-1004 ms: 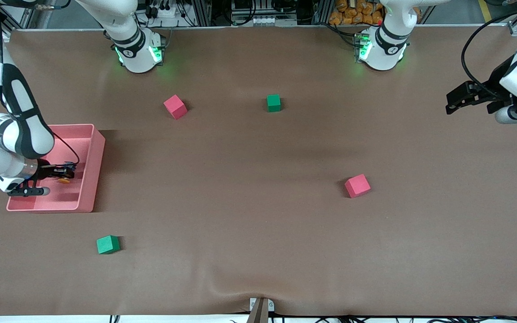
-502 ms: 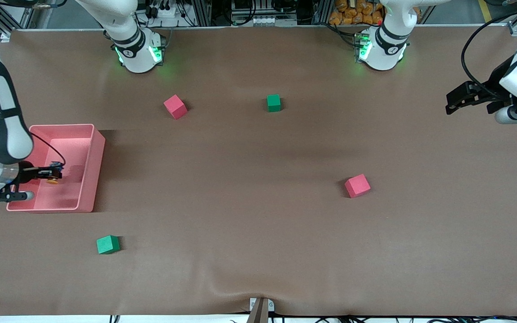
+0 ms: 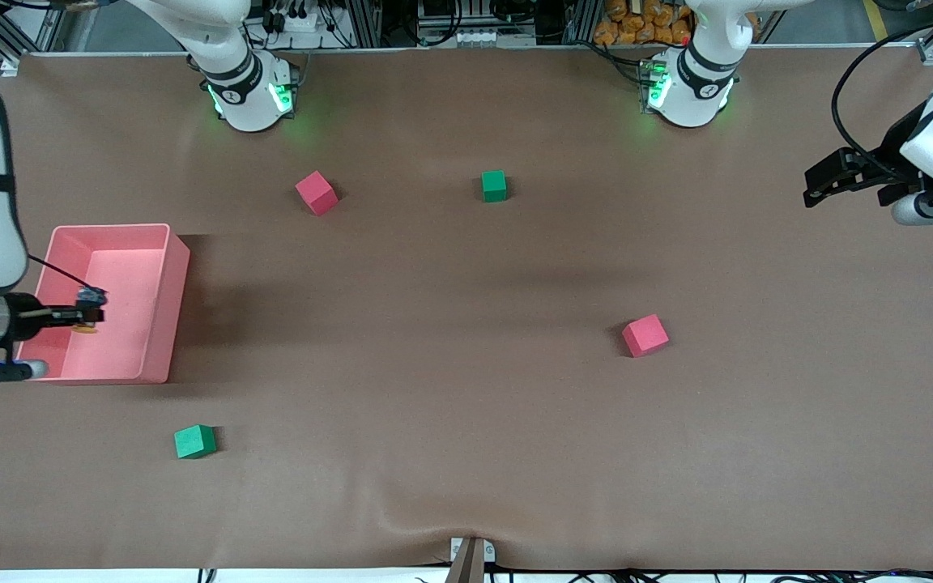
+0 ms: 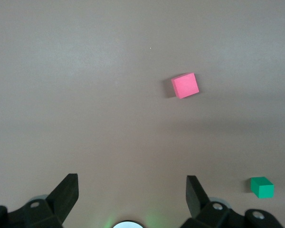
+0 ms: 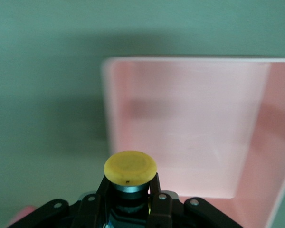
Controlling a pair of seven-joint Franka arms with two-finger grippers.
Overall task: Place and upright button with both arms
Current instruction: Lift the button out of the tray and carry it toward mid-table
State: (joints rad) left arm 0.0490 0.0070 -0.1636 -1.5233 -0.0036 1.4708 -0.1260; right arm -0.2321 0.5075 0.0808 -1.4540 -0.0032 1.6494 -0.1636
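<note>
Button (image 5: 130, 167), orange cap showing, sits clamped in the right gripper (image 3: 87, 316) above the pink tray (image 3: 160, 308). At the bench's other end, the left gripper (image 3: 815, 185) waits, fingers wide apart, holding nothing.

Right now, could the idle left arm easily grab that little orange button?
Probably not: the button is clamped in the right gripper over the pink bin, while the open left gripper waits at the table's other end.
</note>
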